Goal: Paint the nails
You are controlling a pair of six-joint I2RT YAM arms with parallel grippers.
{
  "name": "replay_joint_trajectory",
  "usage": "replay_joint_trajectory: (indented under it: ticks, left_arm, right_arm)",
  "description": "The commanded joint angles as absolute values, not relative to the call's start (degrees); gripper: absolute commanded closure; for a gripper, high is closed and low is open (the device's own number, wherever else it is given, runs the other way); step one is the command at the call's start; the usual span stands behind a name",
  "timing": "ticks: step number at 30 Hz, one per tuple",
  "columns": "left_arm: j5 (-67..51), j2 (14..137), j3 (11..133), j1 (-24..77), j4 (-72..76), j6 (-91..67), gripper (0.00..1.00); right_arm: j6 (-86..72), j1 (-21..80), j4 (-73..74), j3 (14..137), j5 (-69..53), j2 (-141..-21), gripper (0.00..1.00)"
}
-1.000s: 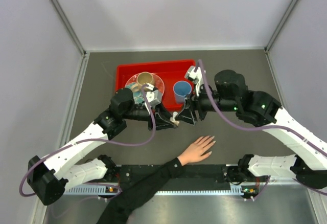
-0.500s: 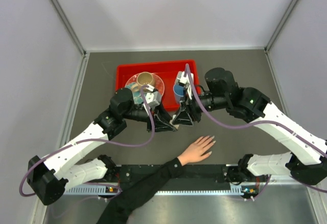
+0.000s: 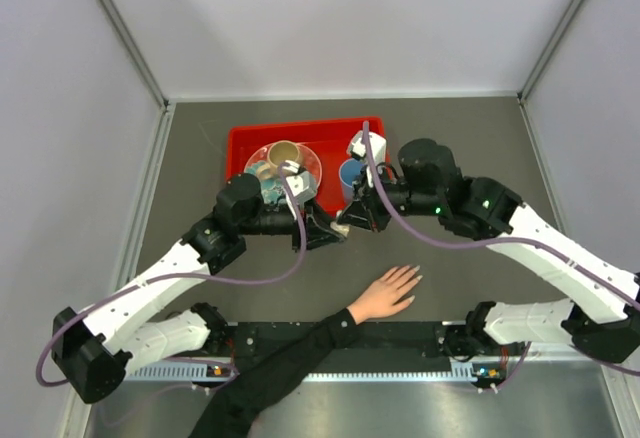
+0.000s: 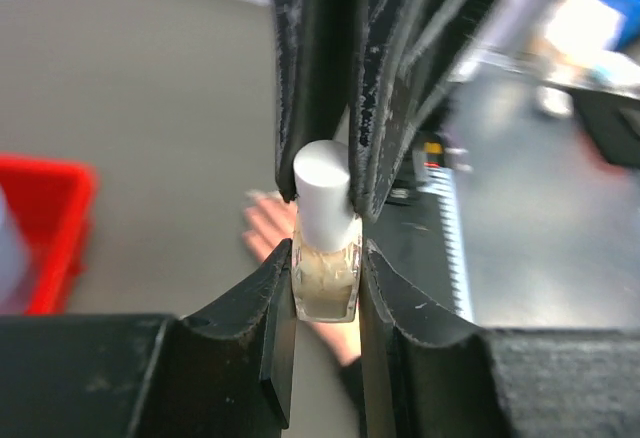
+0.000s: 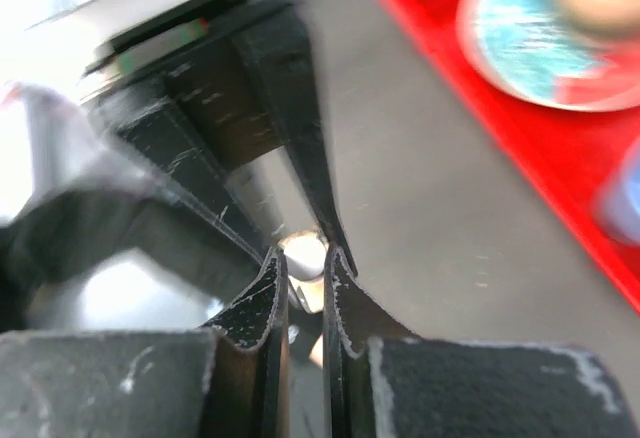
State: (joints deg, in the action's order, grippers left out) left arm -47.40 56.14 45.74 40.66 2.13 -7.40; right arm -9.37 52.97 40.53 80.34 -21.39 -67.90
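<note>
Left wrist view showed the left gripper (image 4: 325, 258) pinching a nail polish bottle (image 4: 325, 286), the right gripper (image 5: 305, 256) clamped on its white cap (image 4: 322, 190). Risk: a skewed pull could slip the cap or spill polish. The nails (image 3: 413, 277), on the hand (image 3: 385, 296) lying flat nearer the arm bases, were too small to resolve; brush hidden.

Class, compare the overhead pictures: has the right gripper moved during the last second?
Yes. The right gripper shifted left along the red tray, toward the left gripper.
</note>
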Motion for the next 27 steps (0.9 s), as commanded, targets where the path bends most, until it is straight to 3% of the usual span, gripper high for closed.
replay_joint_trajectory:
  ticks: [1,2,5,8,13,14,15,18,22,27]
  left_arm:
    - [-19.5,52.3,46.2,40.9,2.4,-2.3,1.0]
    - [-16.9,51.9,46.1,40.9,2.4,-1.8,1.0]
    - [-9.9,50.9,45.4,41.0,2.3,-1.4,1.0]
    - [-8.4,50.0,44.2,40.9,3.5,-1.3,1.0]
    - [-11.6,50.1,44.2,40.9,4.0,-1.1,1.0]
    - [-12.2,50.3,44.1,40.9,4.2,-1.2,1.0]
    - [-12.9,50.5,44.3,40.9,4.0,-1.1,1.0]
    - [-16.2,51.1,45.1,40.9,3.3,-1.6,1.0]
    - [-29.3,52.6,46.6,40.9,3.0,-0.9,1.0]
    - [-48.9,54.3,46.8,40.9,5.6,-2.6,1.0]
  right_arm:
    - [-25.2,61.9,34.6,76.2,14.9,-66.1,1.0]
    - [-27.9,66.2,35.8,76.6,26.1,-67.3,1.0]
    - [-39.4,72.0,43.5,84.6,41.2,-75.2,1.0]
    - [-45.3,73.8,46.8,88.9,46.1,-79.8,1.0]
    - [-42.5,74.2,44.1,89.3,43.7,-79.2,1.0]
    - [-41.9,74.1,44.2,89.4,43.3,-78.5,0.88]
    - [-39.7,73.7,44.0,89.2,42.7,-76.6,0.82]
    - [-34.9,70.6,44.4,87.2,36.5,-71.2,0.69]
    - [-23.9,59.9,40.3,83.0,10.7,-64.4,0.55]
    - [-10.8,55.5,42.8,83.5,-10.9,-62.8,0.43]
